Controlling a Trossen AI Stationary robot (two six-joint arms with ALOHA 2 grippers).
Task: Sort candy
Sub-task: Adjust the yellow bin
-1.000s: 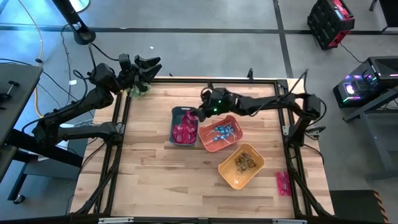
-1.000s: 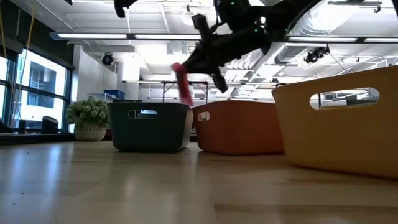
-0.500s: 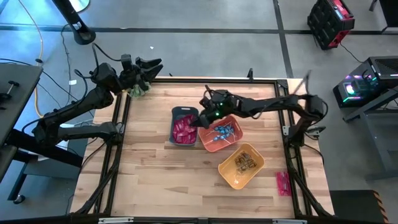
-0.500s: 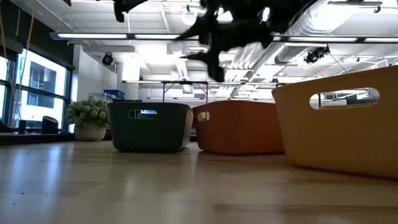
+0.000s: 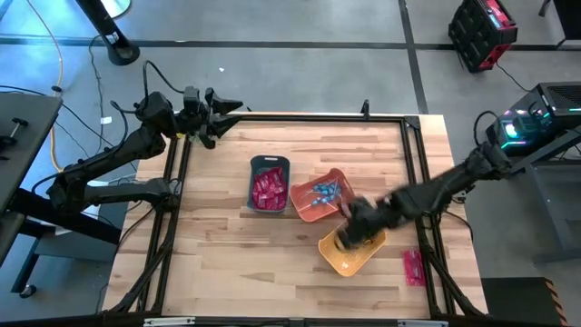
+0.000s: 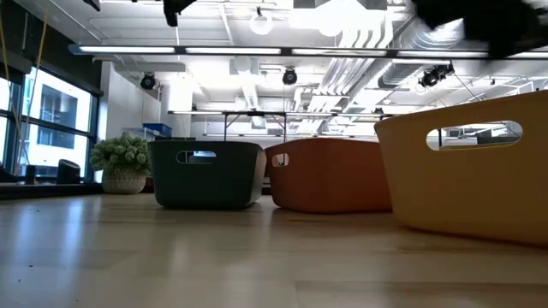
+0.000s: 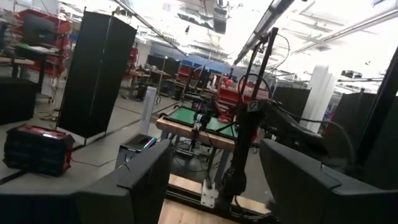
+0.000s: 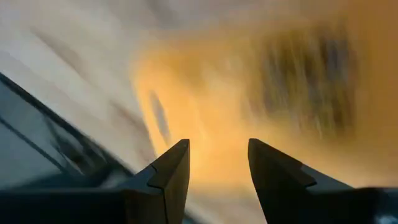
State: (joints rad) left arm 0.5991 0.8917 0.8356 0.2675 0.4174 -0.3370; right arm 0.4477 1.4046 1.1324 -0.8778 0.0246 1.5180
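Over the yellow bin (image 5: pixel 349 245) the right gripper (image 5: pixel 352 229) hangs parted, empty. Pink-red packet (image 5: pixel 413 266) at the table's edge looks light, flimsy; pinch mid-body.

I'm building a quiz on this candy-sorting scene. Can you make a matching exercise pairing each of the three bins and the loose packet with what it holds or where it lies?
Column one:
1. grey-blue bin
2. orange bin
3. yellow bin
4. loose pink-red packet

Column two:
A. holds blue-headed lollipops
B. lies on the table's right edge, outside every bin
C. holds pink-red packets
D. has the right gripper over it, fingers apart with nothing between them

Pairs: 1-C, 2-A, 3-D, 4-B
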